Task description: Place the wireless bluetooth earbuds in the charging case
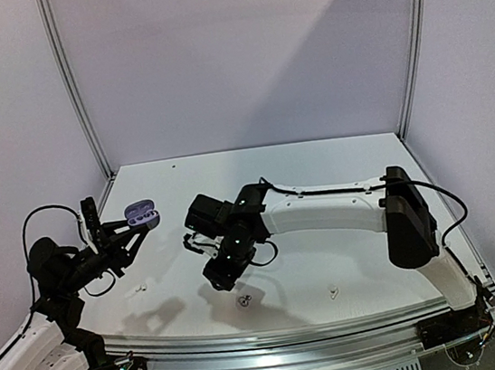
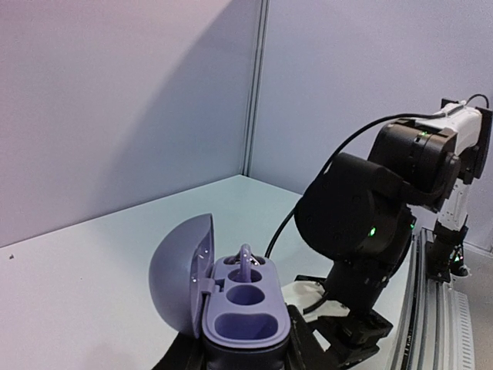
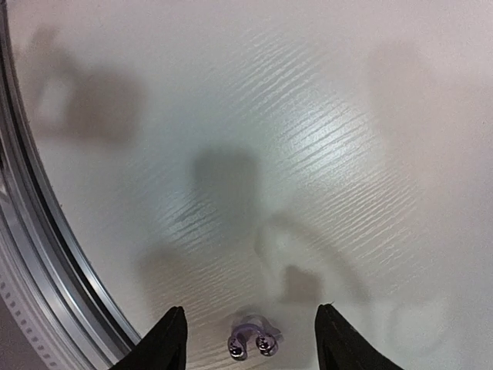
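My left gripper [image 1: 127, 237] is shut on a purple charging case [image 1: 141, 215] and holds it above the table's left side, lid open. In the left wrist view the case [image 2: 245, 312] is upright with its lid [image 2: 181, 274] swung left. One purple clip-shaped earbud [image 2: 246, 264] stands in its far slot, and the two nearer wells are bare. My right gripper [image 1: 223, 275] is open and hangs over another earbud [image 1: 243, 300] lying on the table. In the right wrist view this earbud [image 3: 253, 339], purple with two dark shiny ends, lies between my open fingertips [image 3: 173, 331].
The right arm's wrist [image 2: 362, 223] is close to the right of the case. A tiny pale thing [image 1: 333, 293] lies near the front right and another [image 1: 139, 290] near the left arm. The metal rail [image 3: 31, 231] runs along the table's near edge.
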`<state>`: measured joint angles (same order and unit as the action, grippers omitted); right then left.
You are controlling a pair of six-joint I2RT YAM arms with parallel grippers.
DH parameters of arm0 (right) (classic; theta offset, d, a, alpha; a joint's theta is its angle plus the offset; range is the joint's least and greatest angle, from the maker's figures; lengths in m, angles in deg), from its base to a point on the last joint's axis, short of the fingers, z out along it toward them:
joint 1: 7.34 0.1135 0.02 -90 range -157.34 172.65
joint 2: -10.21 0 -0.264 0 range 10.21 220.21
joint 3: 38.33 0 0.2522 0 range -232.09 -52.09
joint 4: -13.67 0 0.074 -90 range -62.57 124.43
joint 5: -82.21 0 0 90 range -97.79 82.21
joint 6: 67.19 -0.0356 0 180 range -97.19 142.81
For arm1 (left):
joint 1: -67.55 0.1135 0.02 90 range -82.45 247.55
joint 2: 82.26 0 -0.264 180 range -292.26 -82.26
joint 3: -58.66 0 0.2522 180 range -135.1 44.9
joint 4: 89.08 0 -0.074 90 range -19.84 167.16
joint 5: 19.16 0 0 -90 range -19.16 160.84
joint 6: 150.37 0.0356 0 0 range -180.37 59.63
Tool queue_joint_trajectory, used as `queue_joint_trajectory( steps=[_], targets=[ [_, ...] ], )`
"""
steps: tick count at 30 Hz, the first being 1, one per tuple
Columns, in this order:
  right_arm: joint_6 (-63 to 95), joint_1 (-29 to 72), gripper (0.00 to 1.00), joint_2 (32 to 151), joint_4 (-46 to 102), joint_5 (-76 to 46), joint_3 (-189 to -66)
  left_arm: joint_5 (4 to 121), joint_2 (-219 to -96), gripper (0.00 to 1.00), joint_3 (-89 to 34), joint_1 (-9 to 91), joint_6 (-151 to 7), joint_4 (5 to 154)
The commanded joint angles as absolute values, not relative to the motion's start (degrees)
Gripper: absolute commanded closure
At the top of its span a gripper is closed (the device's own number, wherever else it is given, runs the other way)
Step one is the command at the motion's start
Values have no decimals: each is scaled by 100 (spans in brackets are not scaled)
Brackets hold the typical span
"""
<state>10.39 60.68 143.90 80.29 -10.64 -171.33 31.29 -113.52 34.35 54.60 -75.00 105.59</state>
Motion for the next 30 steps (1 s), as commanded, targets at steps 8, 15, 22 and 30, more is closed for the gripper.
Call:
queue_joint_trajectory(
  steps=[8,15,22,30],
  targets=[
    [232,6261,66,14877,8644,-1245,-17595,3173,-11404,100,3514,5530,-7479,10657],
    [62,6276,70,14750,8749,-1210,-17371,3165,-11407,100,3514,5524,-7487,10664],
    [-217,6275,75,14666,8728,-1348,-16981,3170,-11401,100,3518,5527,-7498,10673],
    [-305,6270,78,14741,8603,-1255,-17056,3160,-11392,100,3525,5524,-7499,10660]
  ],
)
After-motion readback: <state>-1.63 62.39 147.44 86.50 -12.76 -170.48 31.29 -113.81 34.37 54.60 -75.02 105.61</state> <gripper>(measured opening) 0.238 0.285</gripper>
